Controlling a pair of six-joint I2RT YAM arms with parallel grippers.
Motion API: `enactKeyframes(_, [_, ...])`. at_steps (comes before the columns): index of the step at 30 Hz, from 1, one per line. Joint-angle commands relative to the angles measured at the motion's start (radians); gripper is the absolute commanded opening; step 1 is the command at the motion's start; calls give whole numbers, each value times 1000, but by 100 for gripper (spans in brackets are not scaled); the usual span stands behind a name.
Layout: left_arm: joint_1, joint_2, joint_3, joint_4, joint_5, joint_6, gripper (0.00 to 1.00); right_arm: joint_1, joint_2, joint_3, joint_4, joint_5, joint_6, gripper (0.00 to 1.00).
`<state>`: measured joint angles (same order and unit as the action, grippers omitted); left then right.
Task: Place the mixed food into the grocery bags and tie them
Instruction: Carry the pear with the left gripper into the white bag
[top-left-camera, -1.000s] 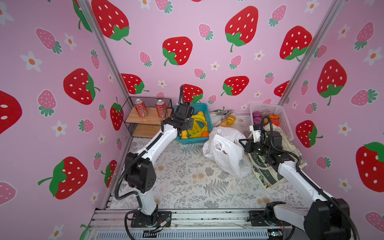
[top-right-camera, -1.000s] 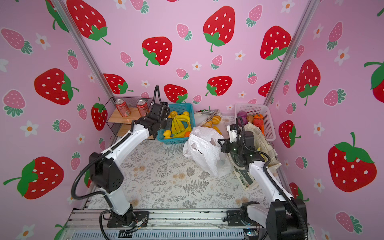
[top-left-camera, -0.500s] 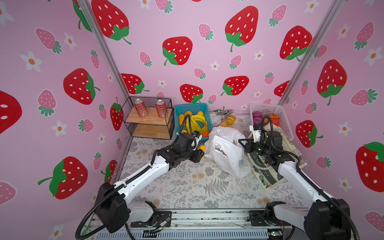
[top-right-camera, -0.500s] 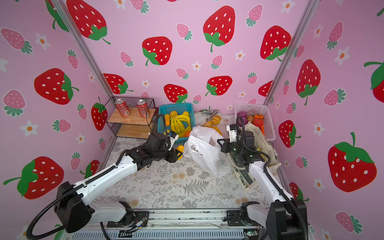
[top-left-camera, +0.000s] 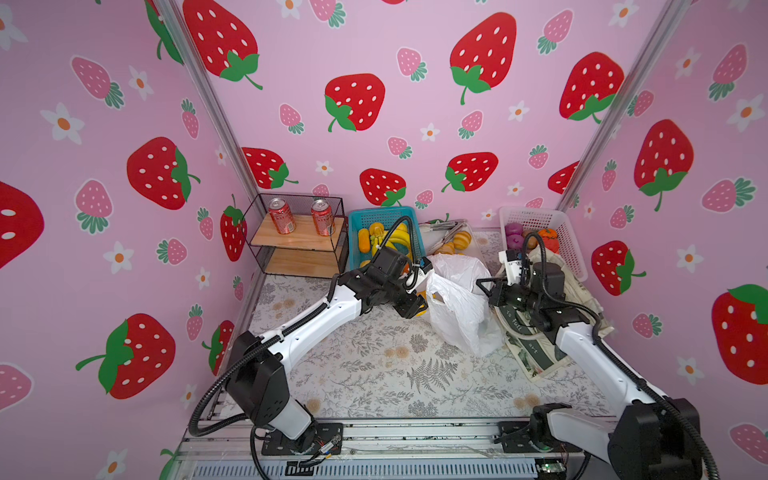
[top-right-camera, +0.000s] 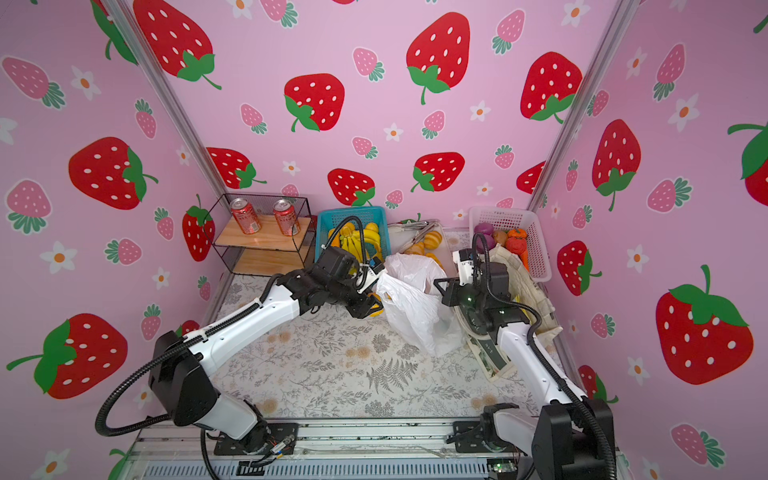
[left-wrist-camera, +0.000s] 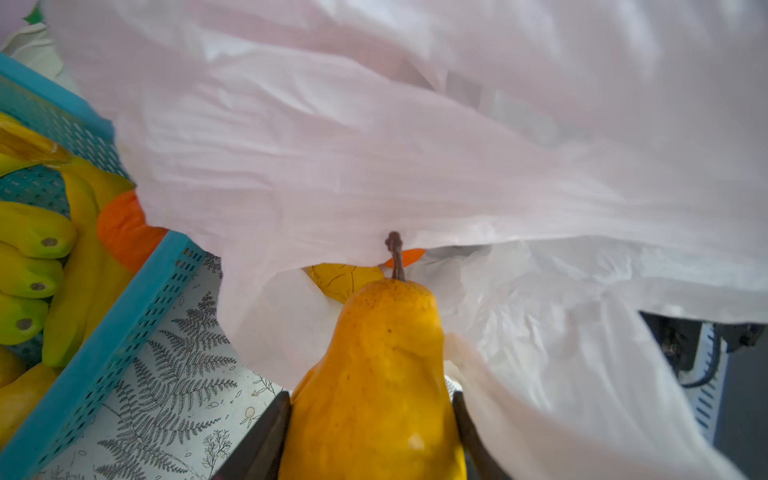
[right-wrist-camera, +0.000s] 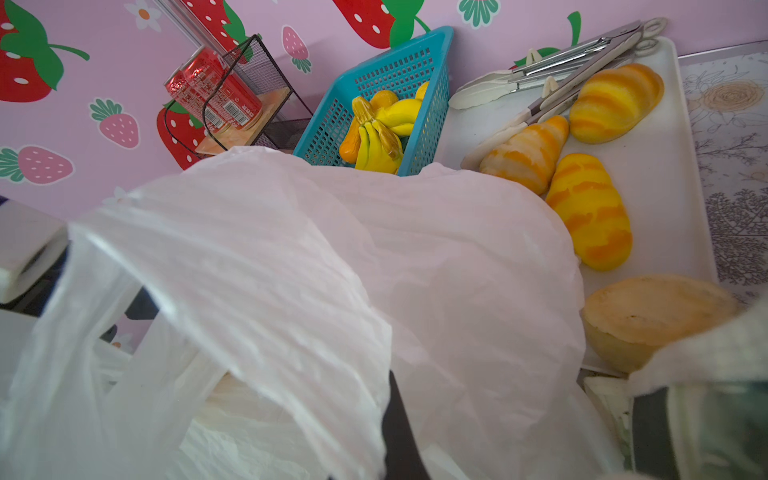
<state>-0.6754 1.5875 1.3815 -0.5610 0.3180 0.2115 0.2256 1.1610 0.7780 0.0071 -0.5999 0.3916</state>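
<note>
Left tool (left-wrist-camera: 370, 436) is clamped on a yellow pear (left-wrist-camera: 386, 353). In a top view, the white plastic bag (top-left-camera: 457, 307) sits at its 3 o'clock. Right tool (top-left-camera: 484, 286) is pinched shut on the bag's 3 o'clock edge.

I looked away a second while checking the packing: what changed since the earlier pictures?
The left gripper, shut on a yellow pear, swung from over the blue basket toward the front and right, to the mouth of the white plastic bag. The right gripper stayed shut on the bag's edge; the bag's left side was pushed in to the right.
</note>
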Motion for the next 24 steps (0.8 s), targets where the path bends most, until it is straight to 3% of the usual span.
enactKeyframes(1, [-12, 25, 87, -94, 74, 142, 43, -6, -10, 4, 15, -8, -8, 1])
enactKeyframes(7, [-21, 59, 166, -89, 190, 273, 44, -5, -9, 9, 13, -26, 2, 1])
enactKeyframes(16, [-36, 104, 225, 58, 239, 473, 44, 2, -4, 7, 8, -55, 11, 1])
enactKeyframes(24, [-55, 168, 173, 296, 109, 468, 46, 8, -11, 1, 7, -45, 15, 1])
